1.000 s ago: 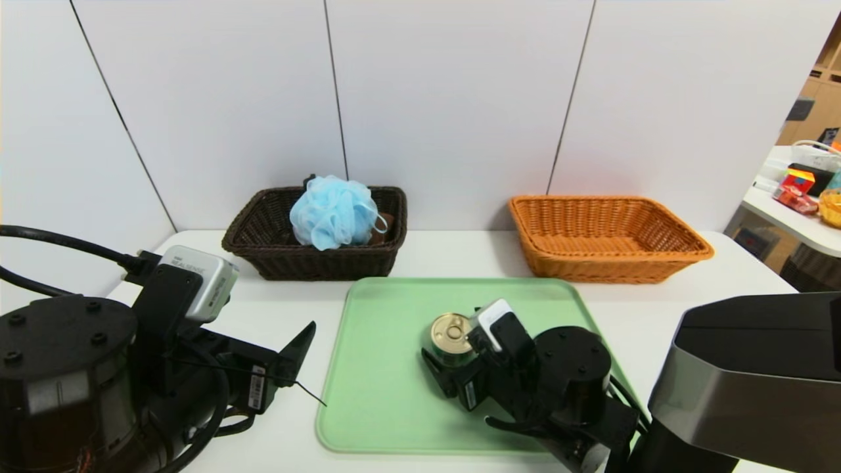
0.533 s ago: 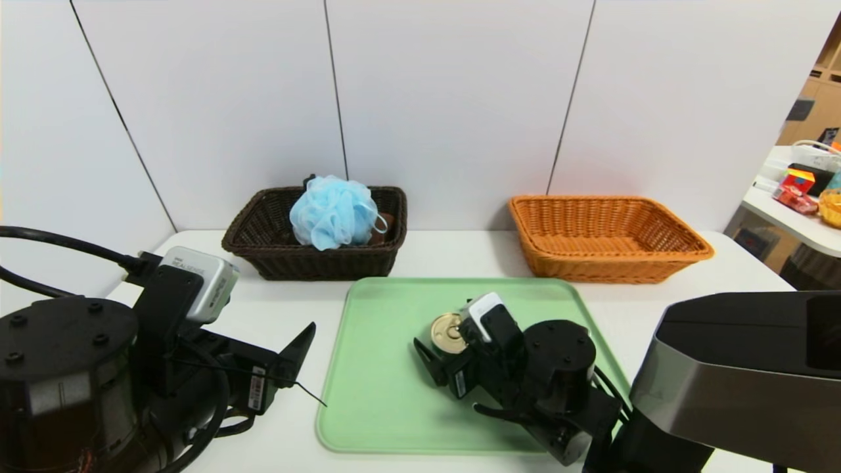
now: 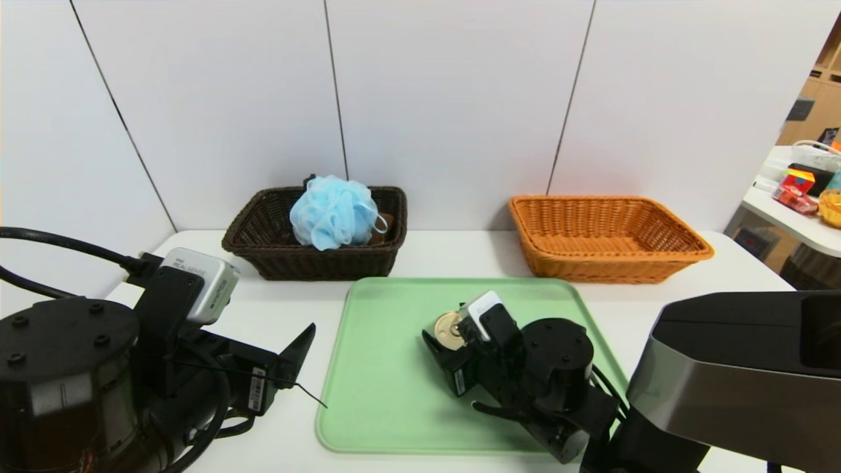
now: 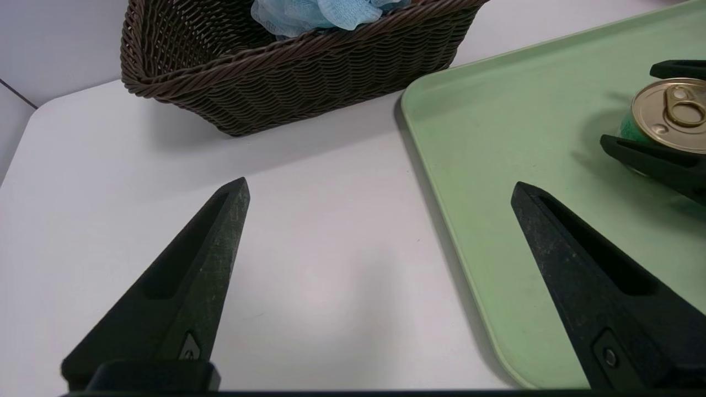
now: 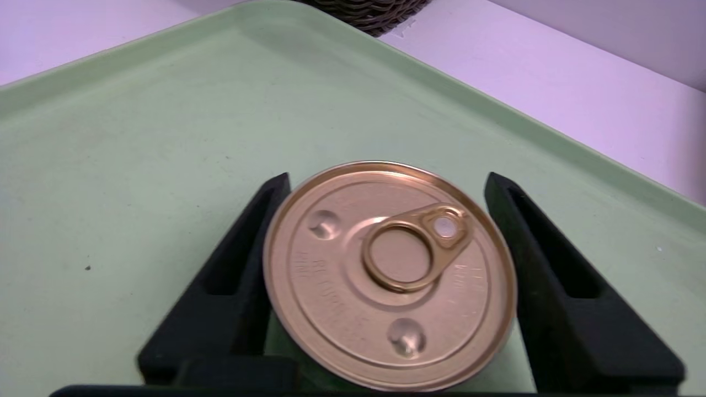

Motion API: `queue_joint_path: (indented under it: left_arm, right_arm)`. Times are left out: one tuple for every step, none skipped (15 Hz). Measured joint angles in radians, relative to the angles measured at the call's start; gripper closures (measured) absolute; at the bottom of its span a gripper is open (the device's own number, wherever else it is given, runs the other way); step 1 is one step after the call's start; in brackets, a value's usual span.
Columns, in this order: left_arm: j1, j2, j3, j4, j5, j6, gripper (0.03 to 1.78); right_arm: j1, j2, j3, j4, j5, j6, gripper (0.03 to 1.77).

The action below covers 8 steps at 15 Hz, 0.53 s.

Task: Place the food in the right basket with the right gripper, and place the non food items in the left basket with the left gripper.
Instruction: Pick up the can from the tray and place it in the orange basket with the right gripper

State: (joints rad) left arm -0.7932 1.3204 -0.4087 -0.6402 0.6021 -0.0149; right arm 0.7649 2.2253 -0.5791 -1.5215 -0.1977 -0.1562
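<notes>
The food, a small tin can [image 3: 449, 328] with a gold pull-ring lid [image 5: 386, 275], stands on the green tray [image 3: 381, 394]. My right gripper [image 3: 450, 336] is down on the tray, shut on the can [image 4: 670, 113]. Its two black fingers [image 5: 237, 264] press the can's sides, one on each side. My left gripper [image 3: 295, 358] hangs open and empty over the table, left of the tray. In the left wrist view, the left gripper [image 4: 379, 187] has nothing between its fingers. The dark brown left basket [image 3: 309, 263] holds the light blue pouf [image 3: 335, 210], with a bit of brown towel [image 3: 389, 223] behind it. The orange right basket [image 3: 604, 263] stands empty at the back right.
Both baskets stand against the white wall panels, just behind the tray. Bare white table [image 4: 309, 248] lies between the left basket's wall [image 4: 309, 71] and the tray's edge [image 4: 441, 182]. A side table with coloured items [image 3: 801, 190] stands far right.
The right gripper slid forward around the can and its fingers closed in on the can's sides. The can's lid now looks slightly tilted. The left arm has not moved.
</notes>
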Motion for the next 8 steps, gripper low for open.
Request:
queue_joint_path:
  left_arm:
    - [0.0, 0.0, -0.001, 0.0, 0.0, 0.0, 0.12]
    - [0.0, 0.0, -0.001, 0.0, 0.0, 0.001, 0.12]
    - [0.0, 0.0, -0.001, 0.0, 0.0, 0.002, 0.12]
    - [0.0, 0.0, -0.001, 0.0, 0.0, 0.001, 0.12]
    - [0.0, 0.0, -0.001, 0.0, 0.0, 0.002, 0.12]
    - [0.0, 0.0, -0.001, 0.0, 0.0, 0.002, 0.12]
    - [0.0, 0.0, -0.001, 0.0, 0.0, 0.002, 0.12]
    - [0.0, 0.0, -0.001, 0.0, 0.0, 0.003, 0.12]
  right_arm:
    - [-0.001, 0.0, 0.0, 0.0, 0.0, 0.0, 0.68]
    - [-0.001, 0.0, 0.001, -0.001, -0.001, 0.0, 0.69]
    - [-0.001, -0.001, 0.002, -0.001, -0.001, 0.0, 0.7]
    - [-0.001, -0.001, 0.004, -0.001, -0.001, -0.001, 0.7]
    - [-0.001, -0.002, 0.006, -0.001, -0.001, 0.0, 0.7]
    - [-0.001, -0.002, 0.006, -0.001, -0.001, 0.0, 0.7]
    - [-0.001, -0.004, 0.007, 0.0, -0.001, -0.001, 0.71]
    - [-0.001, -0.006, 0.008, 0.001, -0.002, -0.001, 0.71]
